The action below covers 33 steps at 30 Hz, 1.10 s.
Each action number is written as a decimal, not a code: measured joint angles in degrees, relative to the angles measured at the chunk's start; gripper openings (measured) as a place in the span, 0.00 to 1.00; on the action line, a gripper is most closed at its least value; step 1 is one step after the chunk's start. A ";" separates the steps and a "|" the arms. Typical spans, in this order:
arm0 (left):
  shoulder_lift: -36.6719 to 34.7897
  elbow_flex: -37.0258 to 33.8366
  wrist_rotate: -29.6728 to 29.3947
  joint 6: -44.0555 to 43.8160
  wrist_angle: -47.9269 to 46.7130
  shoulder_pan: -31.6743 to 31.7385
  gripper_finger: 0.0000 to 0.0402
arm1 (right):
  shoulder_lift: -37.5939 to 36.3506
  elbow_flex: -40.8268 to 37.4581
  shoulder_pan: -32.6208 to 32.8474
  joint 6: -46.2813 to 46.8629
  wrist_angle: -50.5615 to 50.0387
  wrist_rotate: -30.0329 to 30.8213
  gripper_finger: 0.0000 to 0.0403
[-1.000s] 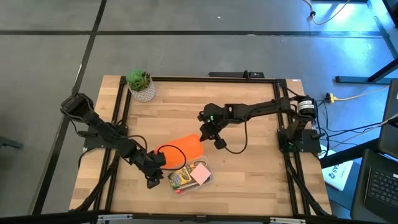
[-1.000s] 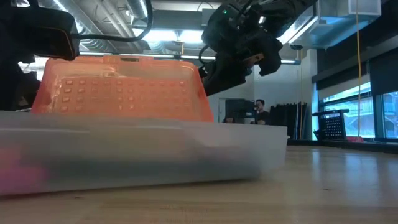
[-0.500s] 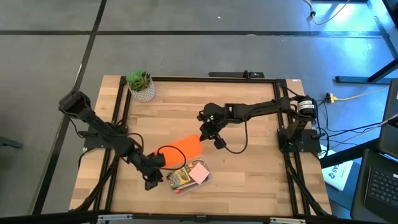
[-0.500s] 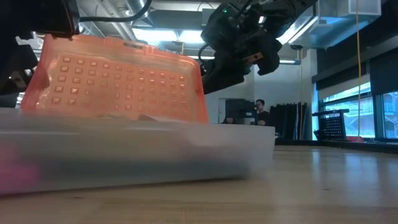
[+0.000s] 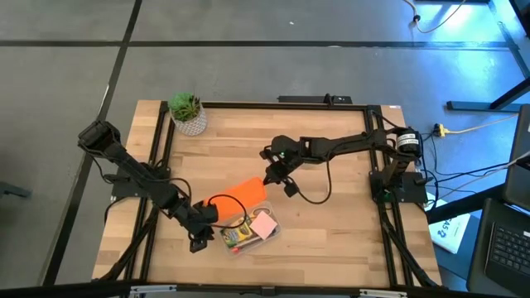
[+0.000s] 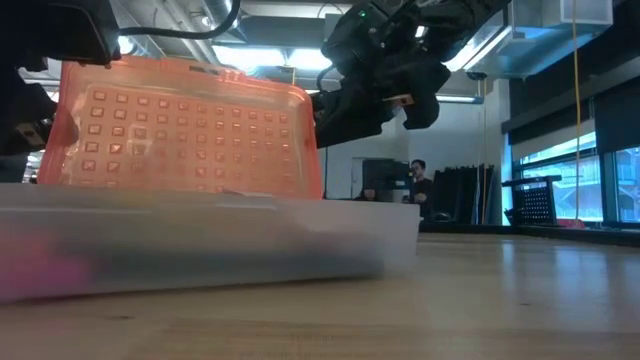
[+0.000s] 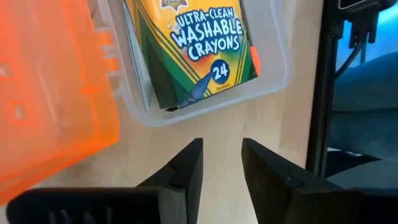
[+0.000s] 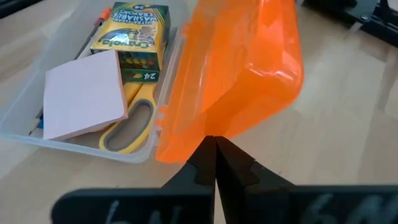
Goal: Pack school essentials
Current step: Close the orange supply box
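A clear case (image 5: 267, 235) lies on the table near its front edge, its orange perforated lid (image 5: 240, 193) raised at a slant on the far side. Inside lie a green-and-yellow crayon box (image 8: 134, 31), a pink note pad (image 8: 81, 93) and yellow-handled scissors (image 8: 134, 121). My right gripper (image 8: 215, 146) is shut, its tips at the lid's free edge. My left gripper (image 7: 221, 165) hovers open over bare wood by the case's left end (image 7: 205, 112), with nothing between its fingers. My right gripper meets the lid's free edge (image 8: 214, 127) with its shut fingertips, coming slanting down from the table's far right. The lid stands tilted up from the case, hinged along its other long edge. Whether the edge is pinched or only pushed, I cannot tell.
A potted plant (image 5: 187, 112) stands at the far left corner. A black frame rail (image 7: 320, 93) runs along the table's left side close to my left gripper. Bare wood lies to the right of the case (image 5: 348, 223).
The lid has tipped up steeper while my right gripper stayed at its free edge and rolled its wrist. The case has slid a little toward the table's left edge.
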 joint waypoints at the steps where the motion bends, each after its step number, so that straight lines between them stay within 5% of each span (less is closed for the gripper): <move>1: 0.00 0.00 -0.09 0.24 -0.16 0.02 0.26 | 0.02 0.00 0.00 0.02 0.02 0.09 0.02; 16: 0.02 0.02 -4.66 3.29 -4.14 0.06 0.26 | 0.14 -0.28 0.20 -3.44 -1.61 -0.43 0.02; 28: -0.09 0.42 -2.27 0.77 -3.69 -0.53 0.26 | 0.22 -0.29 0.26 -3.50 -1.36 1.26 0.02; 33: -0.13 1.23 -3.42 3.60 -5.30 -0.59 0.26 | 0.22 -0.29 0.26 -3.40 -1.29 8.51 0.02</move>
